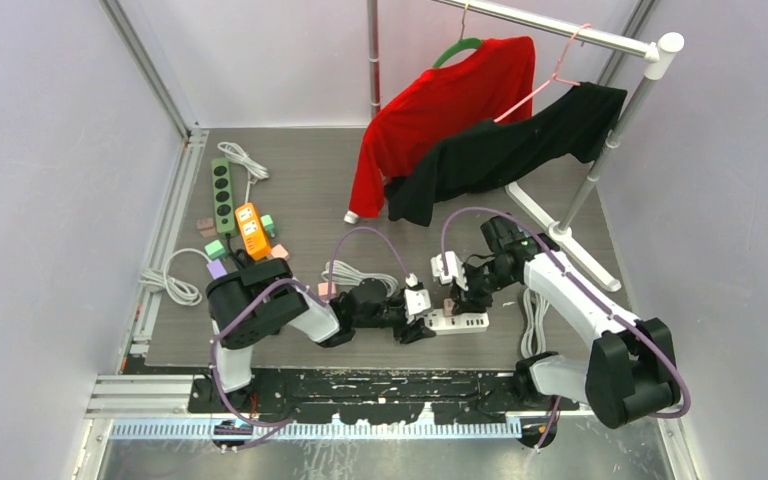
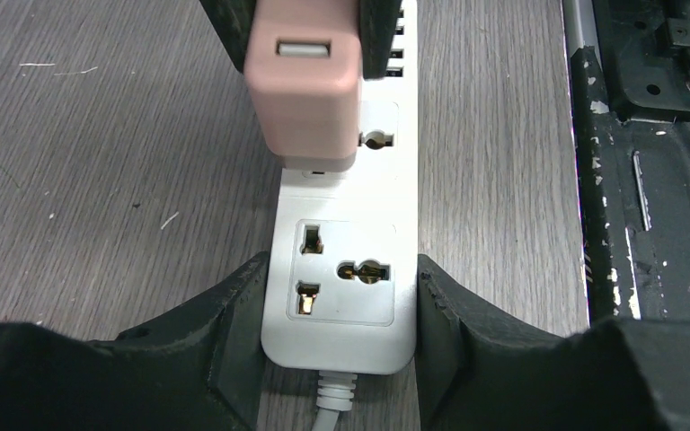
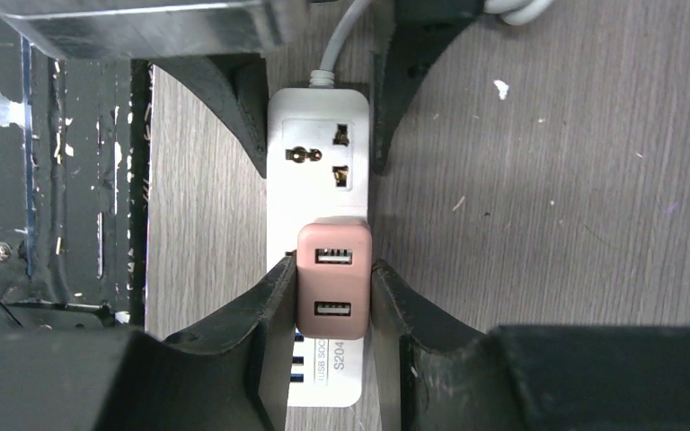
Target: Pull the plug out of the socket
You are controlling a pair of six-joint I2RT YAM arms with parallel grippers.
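In the top view, a white plastic power strip [image 1: 465,323] is lying on the grey wood-grain table [image 1: 310,190] near its front edge. The left gripper [image 1: 426,324] is meeting its cord end, and the right gripper [image 1: 452,303] is holding a pink square USB charger plug [image 1: 449,308] just above the strip. In the left wrist view, the left gripper's black fingers [image 2: 225,332] are standing partly apart, pressing both long sides of the strip beside its bare end socket. The plug is hanging over the next socket along. In the right wrist view, the right gripper's fingers [image 3: 260,314] are clamping the plug's two sides, its two USB ports facing up. Below it, the strip is showing the printing "USB SOC", partly hidden, and "S204".
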